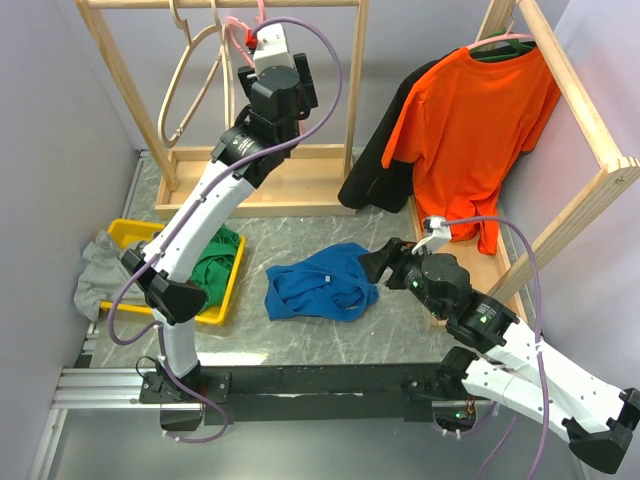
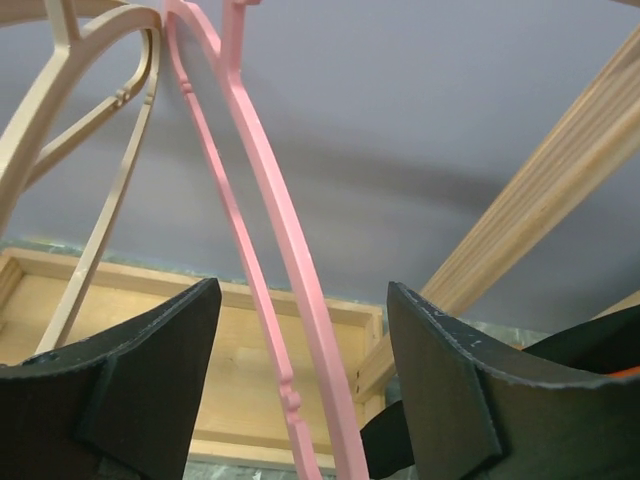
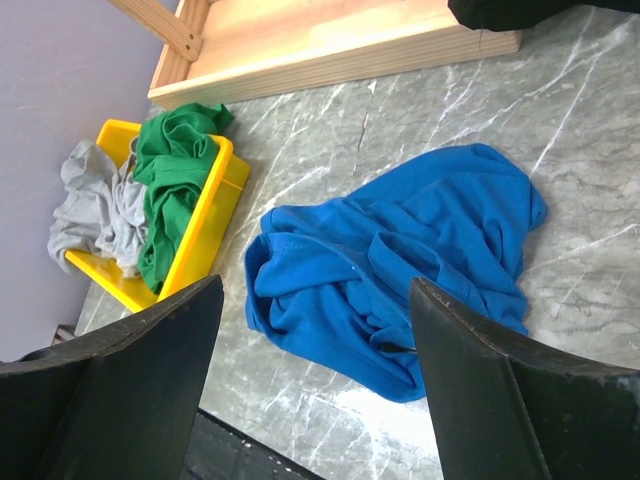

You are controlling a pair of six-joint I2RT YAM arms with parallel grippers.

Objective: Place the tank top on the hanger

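From above, the tank top (image 1: 322,283) lies crumpled mid-frame on the tabletop (image 1: 300,345), with bare marble all around it. Its small white label (image 1: 325,277) is too small to read. The left arm stretches to the upper middle, left gripper (image 1: 248,40) at the hanger (image 1: 240,30). The right arm crouches at lower right, right gripper (image 1: 372,262) just beside the cloth. In the left wrist view the jaws stand apart and the hanger (image 2: 285,260) passes between them untouched. In the right wrist view the jaws are wide and empty over the tank top (image 3: 400,250), with a yellow tray (image 3: 215,215) at left.

Nothing legible in any view; tiny white fleck (image 1: 326,273) on the tank top (image 1: 312,292), too small to read.
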